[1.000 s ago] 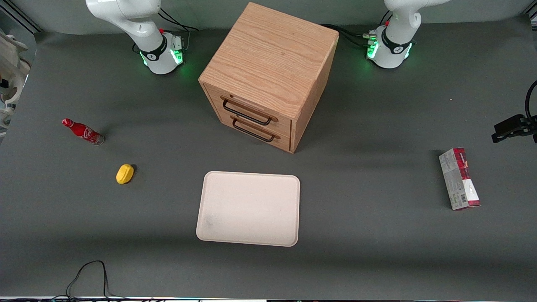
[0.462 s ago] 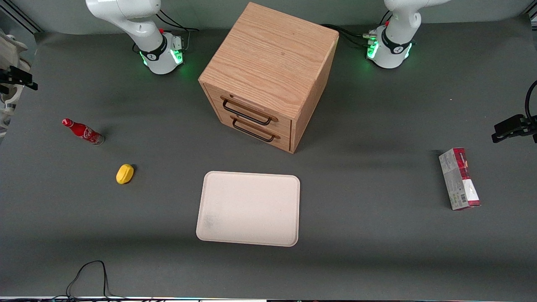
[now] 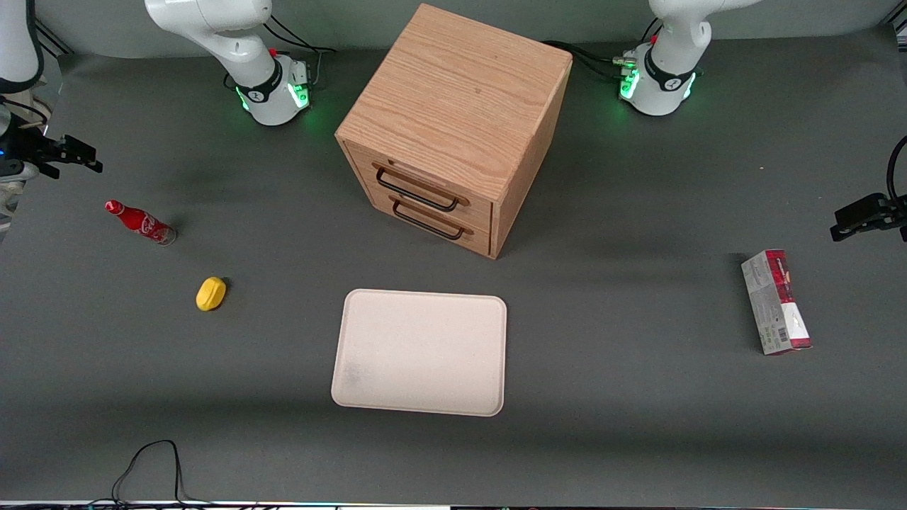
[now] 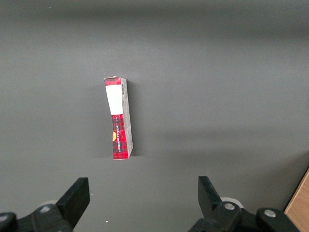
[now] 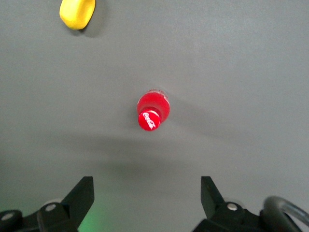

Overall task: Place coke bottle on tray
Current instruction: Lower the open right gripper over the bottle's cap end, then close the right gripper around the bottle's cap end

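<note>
The coke bottle, small and red with a red cap, stands upright on the grey table toward the working arm's end. The right wrist view shows it from above, cap up. The cream tray lies flat near the table's middle, in front of the drawer cabinet, with nothing on it. My right gripper hangs in the air above the table near the bottle, not touching it. In the right wrist view the gripper is open and empty, with the bottle ahead of its spread fingers.
A yellow lemon-like object lies between bottle and tray, nearer the camera than the bottle; it also shows in the right wrist view. A wooden two-drawer cabinet stands mid-table. A red-and-grey carton lies toward the parked arm's end.
My right gripper has come into the front view from the working arm's edge and moved toward the bottle. The bottle, tray and other things have not moved.
</note>
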Motion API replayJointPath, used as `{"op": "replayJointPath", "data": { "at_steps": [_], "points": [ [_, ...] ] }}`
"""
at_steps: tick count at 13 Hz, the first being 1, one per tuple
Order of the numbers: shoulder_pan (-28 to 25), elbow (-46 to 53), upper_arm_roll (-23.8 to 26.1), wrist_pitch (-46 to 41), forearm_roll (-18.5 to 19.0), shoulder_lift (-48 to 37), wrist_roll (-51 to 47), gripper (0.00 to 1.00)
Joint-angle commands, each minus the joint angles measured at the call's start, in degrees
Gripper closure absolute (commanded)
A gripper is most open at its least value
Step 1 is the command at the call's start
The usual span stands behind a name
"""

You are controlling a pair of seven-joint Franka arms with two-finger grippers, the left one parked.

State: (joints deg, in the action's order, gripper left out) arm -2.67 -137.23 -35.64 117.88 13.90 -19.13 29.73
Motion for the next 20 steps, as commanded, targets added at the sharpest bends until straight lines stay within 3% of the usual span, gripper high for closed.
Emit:
{"op": "replayJointPath", "data": {
  "at_steps": [1, 12, 15, 20],
  "points": [
    [-0.32, -4.18, -1.97, 6.20, 1.57, -0.03, -0.73, 0.02],
    [-1.20, -5.51, -2.42, 19.93, 0.51, 12.09, -1.08, 0.03],
    [-3.40, -5.42, -2.42, 20.99, -3.79, 13.94, -1.25, 0.03],
    [-3.40, -5.42, -2.42, 21.16, -3.79, 14.30, -1.43, 0.04]
  ]
}}
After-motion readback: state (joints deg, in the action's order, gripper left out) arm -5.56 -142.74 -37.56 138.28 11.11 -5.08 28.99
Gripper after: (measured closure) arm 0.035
